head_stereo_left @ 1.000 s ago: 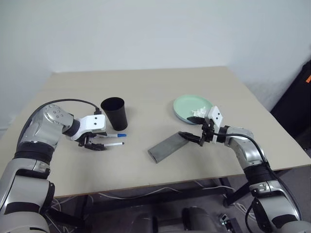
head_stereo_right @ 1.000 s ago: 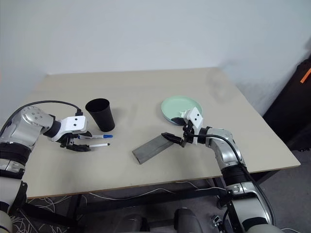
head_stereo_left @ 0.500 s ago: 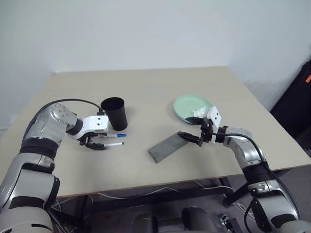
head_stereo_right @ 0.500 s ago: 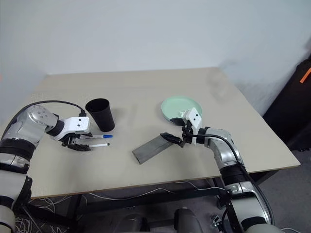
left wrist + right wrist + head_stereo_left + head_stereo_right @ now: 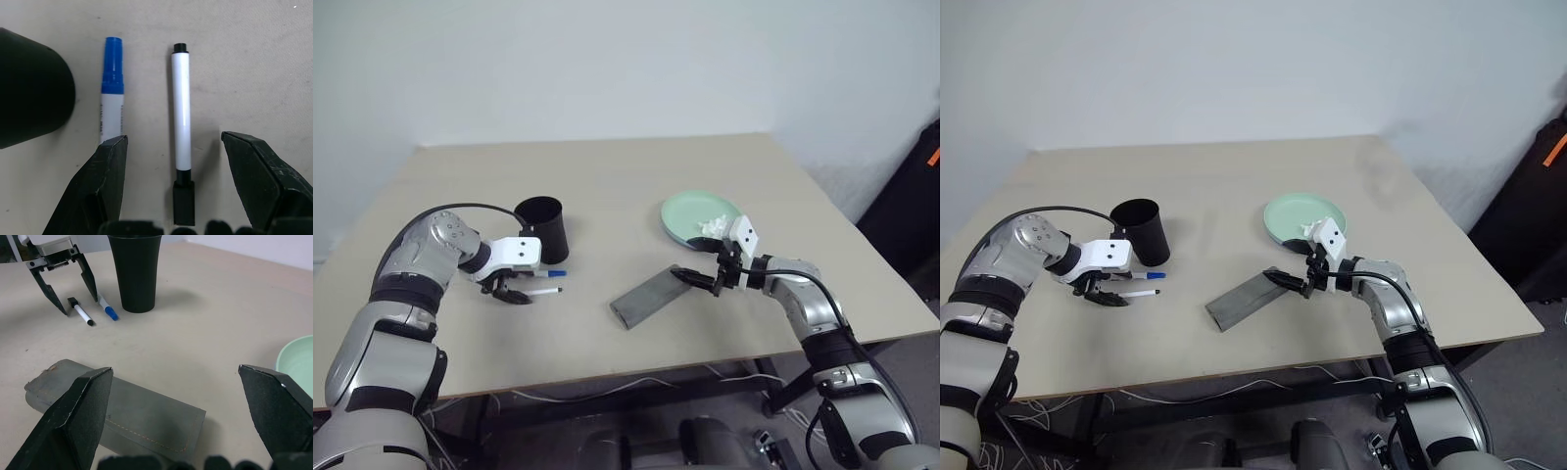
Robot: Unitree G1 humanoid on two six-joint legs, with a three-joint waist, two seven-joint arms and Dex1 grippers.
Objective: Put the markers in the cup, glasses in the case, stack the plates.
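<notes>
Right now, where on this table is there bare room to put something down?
The far half of the table, behind the black cup and the mint green plate, is bare. So is the strip between the cup and the grey case. It is crowded by the cup, where the open left pincer straddles a marker beside the blue-capped marker.

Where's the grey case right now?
The case lies flat near the table's front middle, just ahead of the open right claw, with the green plate behind.
</notes>
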